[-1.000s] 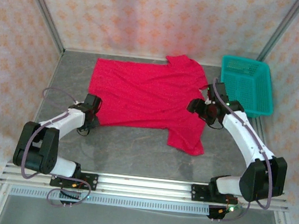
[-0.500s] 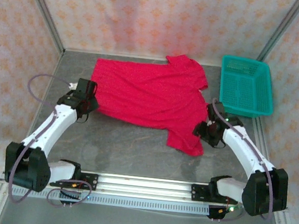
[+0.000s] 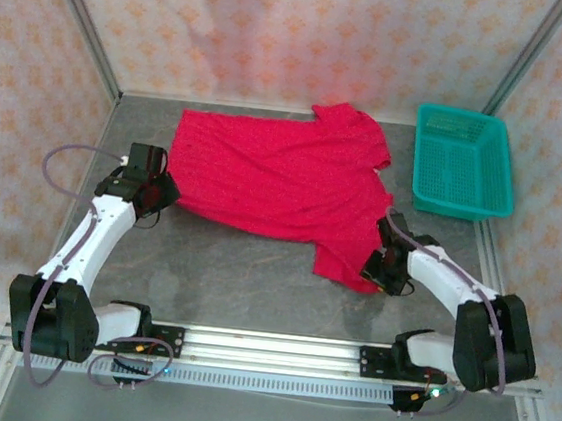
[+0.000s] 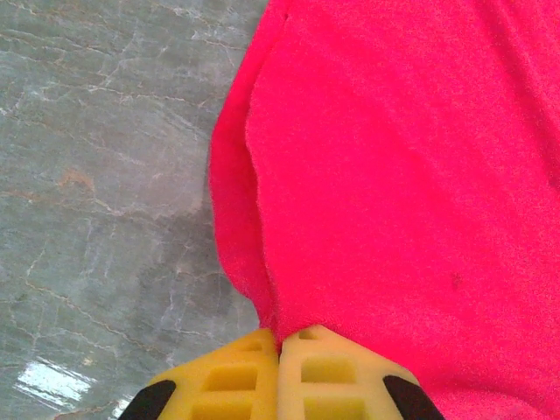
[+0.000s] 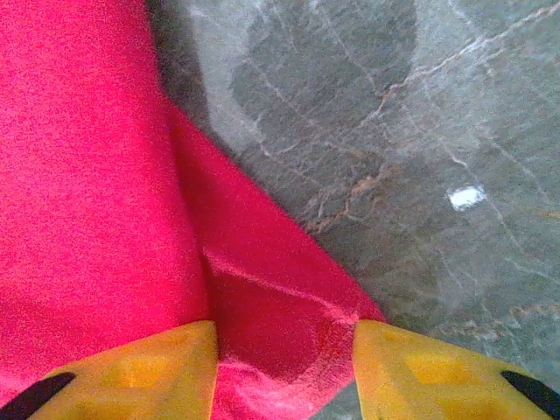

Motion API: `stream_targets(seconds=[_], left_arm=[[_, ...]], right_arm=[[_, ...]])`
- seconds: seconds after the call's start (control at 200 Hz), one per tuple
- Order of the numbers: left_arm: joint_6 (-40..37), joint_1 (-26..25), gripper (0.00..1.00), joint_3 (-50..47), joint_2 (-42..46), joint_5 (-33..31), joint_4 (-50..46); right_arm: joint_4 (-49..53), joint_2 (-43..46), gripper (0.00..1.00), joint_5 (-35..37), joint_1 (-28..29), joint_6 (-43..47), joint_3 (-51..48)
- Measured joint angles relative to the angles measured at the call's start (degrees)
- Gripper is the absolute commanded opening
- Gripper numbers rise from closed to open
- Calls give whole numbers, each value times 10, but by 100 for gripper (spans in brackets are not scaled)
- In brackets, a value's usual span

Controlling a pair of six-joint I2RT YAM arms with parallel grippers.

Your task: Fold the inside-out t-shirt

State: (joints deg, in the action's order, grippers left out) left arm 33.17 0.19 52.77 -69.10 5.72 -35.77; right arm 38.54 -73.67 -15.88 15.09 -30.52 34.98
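The inside-out t-shirt (image 3: 274,185), a plain bright red soft cloth garment with short sleeves, lies spread on the biggest thing we see, the grey stone-patterned surface (image 3: 233,286). It covers the far middle of that surface. Its broad body runs from left to right, and one narrower flap reaches toward the near side on the right. The cloth is mostly flat, with shallow wrinkles across it.

To the right of the shirt stands a teal plastic basket (image 3: 462,210) with latticed walls, in the far right corner of the surface. It is close to the shirt's right edge but does not touch it.

Two white and black arms reach in from the near rail, one on each side of the shirt.

The left pincer (image 3: 165,191) sits at the shirt's near left corner. In the left wrist view we see this pincer (image 4: 280,343) shut tight, its yellow pads (image 4: 232,376) pressed together with the red edge pinched between them. From there a fold of cloth runs up beside the bare surface.

The right pincer (image 3: 380,271) sits at the tip of the near flap. In the right wrist view we see this pincer (image 5: 284,354) with its jaws apart. Its yellow pads (image 5: 131,367) stand on either side of a pointed corner of cloth and are not pressed onto it.
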Motion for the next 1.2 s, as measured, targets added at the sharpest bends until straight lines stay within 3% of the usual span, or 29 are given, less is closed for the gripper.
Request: stream_targets(seconds=[0.095, 0.21, 0.405, 0.525, 0.796, 0.961, 1.196], left_arm=[[0, 4, 0, 0, 1, 5, 0], [0, 10, 0, 0, 4, 14, 0], [9, 11, 0, 23, 10, 29, -15], [20, 12, 0, 104, 9, 35, -35], [46, 20, 0, 346, 8, 39, -49], [49, 29, 0, 453, 38, 24, -54], [47, 29, 0, 515, 144, 6, -54]], right_arm=[[-7, -5, 42, 4, 3, -4, 0], [-18, -5, 0, 6, 7, -7, 0], [12, 8, 0, 7, 8, -8, 38], [67, 24, 0, 23, 5, 4, 192], [85, 47, 0, 57, -22, 34, 556], [108, 86, 0, 75, -22, 49, 669], [139, 160, 0, 93, -22, 78, 781]])
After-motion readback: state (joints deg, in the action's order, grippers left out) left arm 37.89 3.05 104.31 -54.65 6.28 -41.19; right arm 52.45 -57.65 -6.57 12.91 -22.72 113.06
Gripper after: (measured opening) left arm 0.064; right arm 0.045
